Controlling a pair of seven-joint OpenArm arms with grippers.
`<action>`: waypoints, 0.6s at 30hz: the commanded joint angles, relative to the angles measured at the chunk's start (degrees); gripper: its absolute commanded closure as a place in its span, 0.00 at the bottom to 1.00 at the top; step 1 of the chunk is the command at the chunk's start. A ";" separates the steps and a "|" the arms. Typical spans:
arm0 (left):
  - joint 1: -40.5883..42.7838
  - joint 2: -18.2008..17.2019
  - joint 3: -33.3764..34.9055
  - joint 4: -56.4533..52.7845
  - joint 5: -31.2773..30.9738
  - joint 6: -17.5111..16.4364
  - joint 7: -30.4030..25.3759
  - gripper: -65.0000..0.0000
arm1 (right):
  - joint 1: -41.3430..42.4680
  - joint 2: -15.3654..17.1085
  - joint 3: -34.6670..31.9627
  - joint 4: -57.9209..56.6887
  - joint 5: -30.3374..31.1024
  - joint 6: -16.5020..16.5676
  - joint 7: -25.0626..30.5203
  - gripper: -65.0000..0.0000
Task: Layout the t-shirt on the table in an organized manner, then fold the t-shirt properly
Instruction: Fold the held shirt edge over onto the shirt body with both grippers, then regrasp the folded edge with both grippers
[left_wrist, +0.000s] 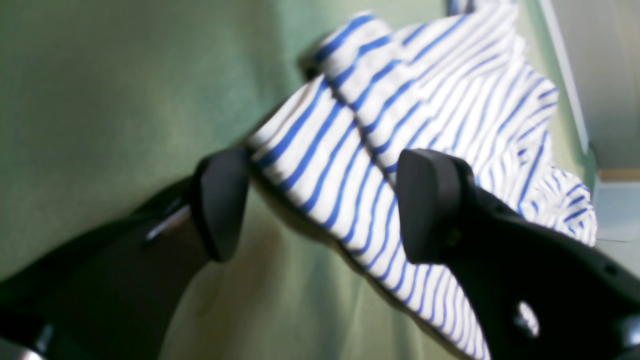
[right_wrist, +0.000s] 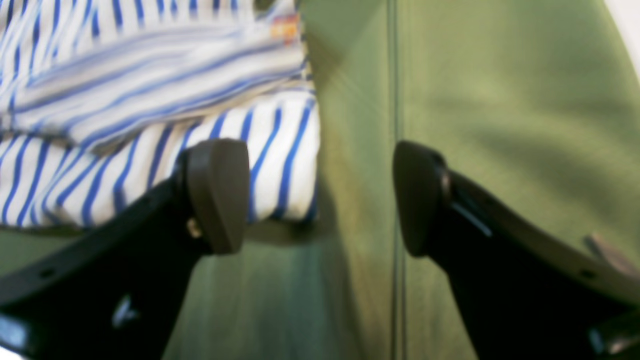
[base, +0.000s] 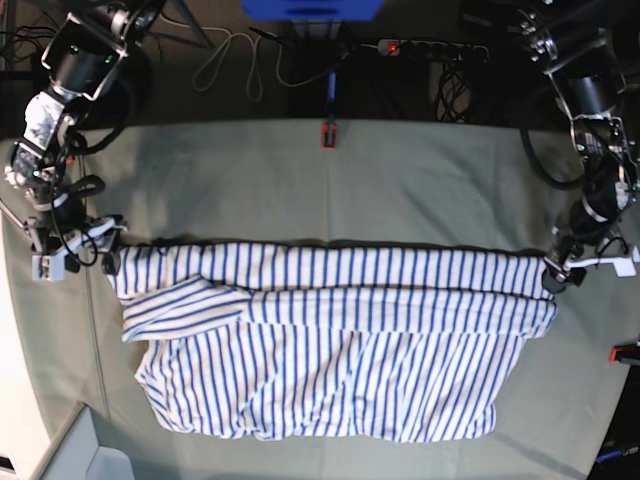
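Pale grey-green cloth is covering the table (base: 400, 170) in the base view, with faint creases. The t-shirt (base: 330, 340) is lying across its middle, soft white fabric with thin blue stripes, spread wide and partly folded over along its far edge, with one sleeve bunching at the picture's left. A red clamp (base: 327, 134) is sitting at the far edge, and dark cables are lying behind the table. The right gripper (base: 106, 255) is standing at the shirt's left corner and the left gripper (base: 553, 274) at its right corner (both too small here to judge the jaws).

From the left wrist view, the table (left_wrist: 100, 100) is looking smooth and green. The t-shirt (left_wrist: 425, 85) is lying in a doubled, wrinkled layer. The left gripper (left_wrist: 320, 205) is having its two black rounded pads spread wide, and the folded edge of the shirt is passing between them without being pinched.

From the right wrist view, the table (right_wrist: 500, 100) is showing one straight crease. The t-shirt (right_wrist: 150, 75) is lying at the left, its hem corner just behind one pad. The right gripper (right_wrist: 320, 197) is also standing wide open, holding nothing.
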 joint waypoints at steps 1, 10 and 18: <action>-1.31 -1.13 -0.15 -0.09 -0.95 -0.71 -2.08 0.31 | 0.30 0.75 0.06 1.17 0.97 -0.05 1.67 0.31; -4.92 -1.57 6.36 -9.06 -0.95 -1.15 -6.83 0.31 | -1.37 -0.39 0.06 1.08 0.79 -0.05 1.67 0.31; -4.92 -1.57 9.70 -9.32 -0.95 -0.80 -11.57 0.84 | 1.09 0.13 0.24 -4.28 0.53 -0.05 1.75 0.31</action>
